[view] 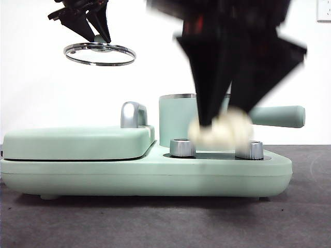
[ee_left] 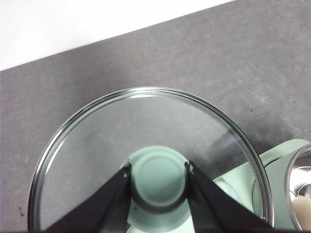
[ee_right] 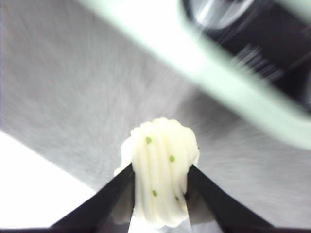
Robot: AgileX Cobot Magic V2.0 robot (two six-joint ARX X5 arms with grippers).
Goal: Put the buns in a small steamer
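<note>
The desk (view: 300, 217) is a dark grey, finely grained surface, with a plain white wall behind it. On it sits a mint-green cooker base (view: 155, 175) carrying a flat griddle lid (view: 77, 142) on the left and the small steamer (view: 178, 121) on the right, far side, uncovered. The right tool (ee_right: 160, 170) is closed on the ridged bun (ee_right: 160, 174), held in the air near the steamer's front. The left tool (ee_left: 158, 177) grips the knob of the glass lid (ee_left: 146, 145), raised high at left.
</note>
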